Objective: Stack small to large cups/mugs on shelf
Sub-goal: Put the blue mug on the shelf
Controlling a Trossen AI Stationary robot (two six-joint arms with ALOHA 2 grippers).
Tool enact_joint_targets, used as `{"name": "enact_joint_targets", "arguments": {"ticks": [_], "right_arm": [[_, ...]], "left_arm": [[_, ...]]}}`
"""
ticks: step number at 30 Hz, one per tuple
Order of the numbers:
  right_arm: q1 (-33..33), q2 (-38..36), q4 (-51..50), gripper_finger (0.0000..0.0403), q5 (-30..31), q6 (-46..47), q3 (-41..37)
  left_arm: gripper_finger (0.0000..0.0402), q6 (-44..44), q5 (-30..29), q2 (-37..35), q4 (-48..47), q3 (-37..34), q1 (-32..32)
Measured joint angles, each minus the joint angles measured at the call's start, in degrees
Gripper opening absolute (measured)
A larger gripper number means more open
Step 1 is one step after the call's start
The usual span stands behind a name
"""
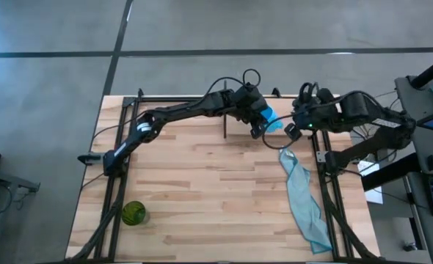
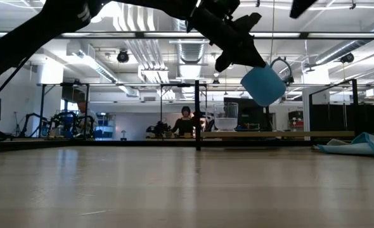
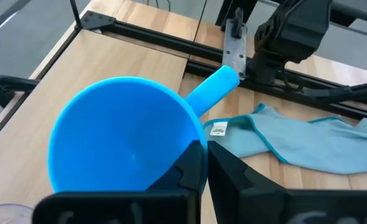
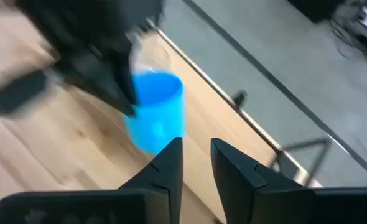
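While the left gripper [image 1: 259,117] hangs high over the far side of the table [image 1: 202,183], it holds the blue mug [image 1: 269,117] in the air. Its jaws are clamped on the mug's rim, with one finger [image 3: 193,165] inside the mug. In the low view the mug [image 2: 264,85] is tilted and well above the shelf [image 2: 276,134]. Its handle [image 3: 211,90] points toward the right arm.

The clear cup [image 2: 225,116] stands on the shelf, lower than the mug and a bit to the side. The green cup [image 1: 133,213] sits alone at the near left corner of the table, well apart from the others.

The right gripper [image 1: 290,129] is moving just beside the mug, touching nothing. Its jaws are a little apart and hold nothing. A light blue cloth [image 1: 303,198] lies on the right side of the table.

A person [image 2: 186,121] sits far back in the room.
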Motion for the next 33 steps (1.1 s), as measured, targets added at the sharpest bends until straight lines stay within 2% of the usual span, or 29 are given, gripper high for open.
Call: {"name": "enact_joint_targets", "arguments": {"ticks": [3, 7, 15, 22, 27, 33], "right_arm": [[-1.8, -2.2, 0.2, 0.0102, -1.1, 2.6, -5.2], [-2.6, -4.0, 0.7, 0.0121, -7.2, 4.3, -11.8], [-2.6, -6.0, 11.3, 0.0127, -7.5, 0.1, -26.2], [-2.6, -6.0, 17.9, 0.0127, -2.1, -4.5, -31.5], [-2.6, -6.0, 23.5, 0.0128, -1.8, -7.3, -32.8], [-2.6, -6.0, 29.0, 0.0128, 3.3, -10.0, -34.1]], "left_arm": [[0.0000, 0.2, 0.0, 0.0, 0.1, 0.0, 0.1], [0.0000, 0.4, 0.0, 0.0, 0.1, 0.1, 0.2], [0.0000, 0.5, 0.5, 0.0, 0.1, 0.1, 0.3], [0.0000, 0.5, 2.4, 0.0, -0.3, 0.1, 0.6], [0.0000, 1.9, 2.8, -0.1, -0.3, 0.1, 0.9], [0.0000, 1.9, 3.0, -0.1, -0.3, 0.1, 0.9]]}}
